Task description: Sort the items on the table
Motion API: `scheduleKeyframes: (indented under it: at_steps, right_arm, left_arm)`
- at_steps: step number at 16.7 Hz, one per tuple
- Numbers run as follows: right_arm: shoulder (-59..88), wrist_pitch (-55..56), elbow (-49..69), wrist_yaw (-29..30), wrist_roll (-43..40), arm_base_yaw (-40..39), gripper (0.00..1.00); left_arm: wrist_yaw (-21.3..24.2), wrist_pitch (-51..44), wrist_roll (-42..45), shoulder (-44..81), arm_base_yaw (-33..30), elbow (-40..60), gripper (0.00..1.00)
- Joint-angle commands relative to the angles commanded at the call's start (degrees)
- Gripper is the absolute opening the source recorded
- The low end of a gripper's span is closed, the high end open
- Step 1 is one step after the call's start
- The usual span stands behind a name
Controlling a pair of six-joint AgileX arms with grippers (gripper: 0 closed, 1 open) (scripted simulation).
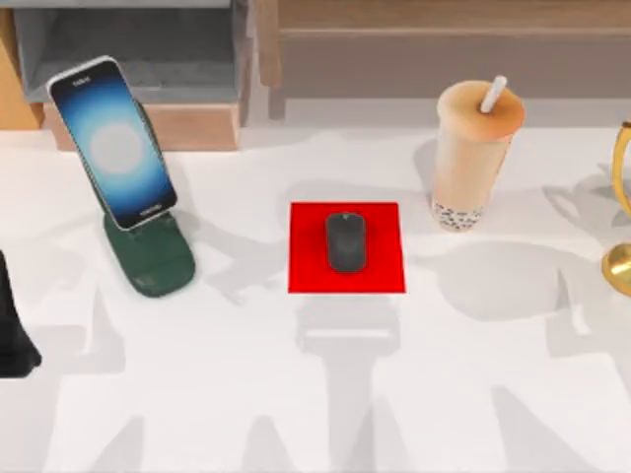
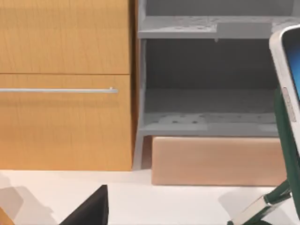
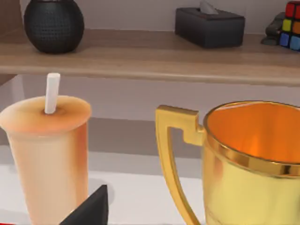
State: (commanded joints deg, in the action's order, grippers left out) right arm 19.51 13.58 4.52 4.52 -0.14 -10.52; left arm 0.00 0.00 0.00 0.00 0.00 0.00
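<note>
Mouse (image 1: 346, 241) sits centred on the red mat (image 1: 346, 248) mid-table, long axis running front to back in the top view, so already placed by the look of it. Phone (image 1: 113, 141) leans tilted back in the green stand (image 1: 150, 258) at the table's left, screen lit, also looks seated. Bubble tea cup (image 1: 471, 156) stands upright at back right of centre, straw (image 1: 493, 95) poking up, well apart from the mat; it's the one item not on any holder, so I judge it the likely next target. A gold trophy cup (image 1: 621, 222) sits at the far right edge, just right of the tea cup. In the right wrist view the tea cup (image 3: 49, 157) and trophy (image 3: 243, 164) stand side by side ahead of the camera, so the right arm is the nearer one, and the cup lies inward toward centre from it. Left arm (image 1: 14, 325) is a dark shape parked at the left edge, near the stand. Finger state of either gripper: cannot tell. White table (image 1: 296, 394) otherwise bare in front.
</note>
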Motion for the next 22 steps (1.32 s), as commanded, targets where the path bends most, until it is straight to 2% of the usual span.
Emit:
scheduleKeyframes:
  at_steps: [7,11,17,22]
  right_arm:
    - [36.6,24.5,8.5,9.3,0.0,-15.2,1.0]
    - [59.9,39.5,14.2,16.2,0.1,-21.2,1.0]
    - [89.6,59.6,23.8,26.7,0.2,-24.2,1.0]
    - [102.8,70.6,31.6,32.0,0.1,-24.4,1.0]
  left_arm:
    - [0.0,0.0,0.0,0.0,0.0,0.0,1.0]
    - [0.0,0.0,0.0,0.0,0.0,0.0,1.0]
    - [0.0,0.0,0.0,0.0,0.0,0.0,1.0]
    - [0.0,0.0,0.0,0.0,0.0,0.0,1.0]
